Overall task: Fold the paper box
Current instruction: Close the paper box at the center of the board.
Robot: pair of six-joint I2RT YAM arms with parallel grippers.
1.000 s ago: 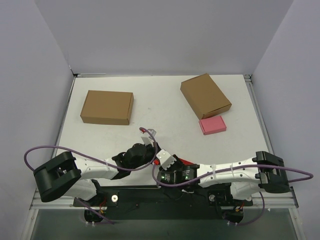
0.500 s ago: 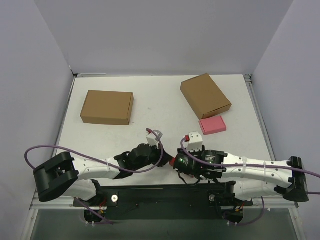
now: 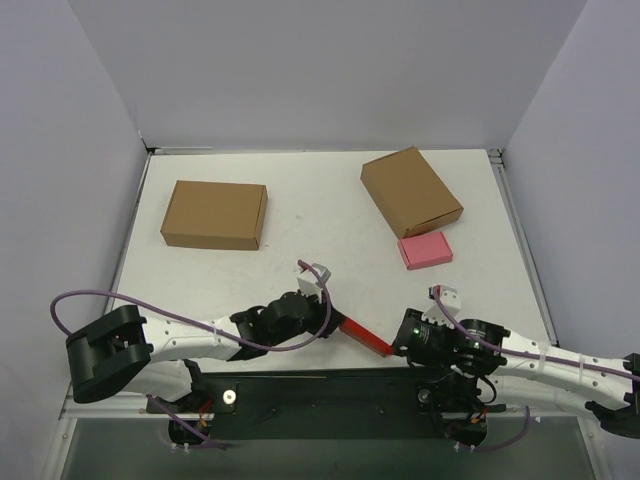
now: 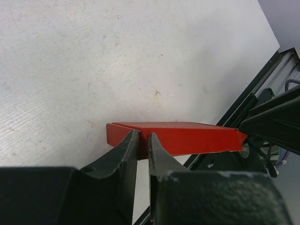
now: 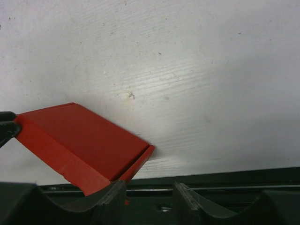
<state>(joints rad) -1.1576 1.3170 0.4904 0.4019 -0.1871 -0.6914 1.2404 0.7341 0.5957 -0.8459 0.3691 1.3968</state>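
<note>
**Red box held at one end by the left gripper, right gripper open at the other**

Overhead view: the paper box (image 3: 366,335) lies slanted near the front edge of the table (image 3: 300,215), spanning the gap between the two grippers. The left gripper (image 3: 333,318) is at its far-left end and the right gripper (image 3: 401,347) at its near-right end. Well beyond both grippers are the left brown box (image 3: 215,214), the right brown box (image 3: 411,191) and, just beside the latter, a small pink box (image 3: 425,250).

Left wrist view: the left gripper (image 4: 143,145) has its fingers (image 4: 123,157) almost together, pinching the near end wall of the paper box (image 4: 187,137). The box stretches away from the fingertips toward the dark right gripper (image 4: 274,123).

Right wrist view: the right gripper (image 5: 149,193) has its jaws apart, with only the table edge showing between them. The paper box (image 5: 77,136) lies ahead and to the left. Its near corner is right at one finger (image 5: 111,193), and its far end meets the left gripper (image 5: 5,126).
</note>
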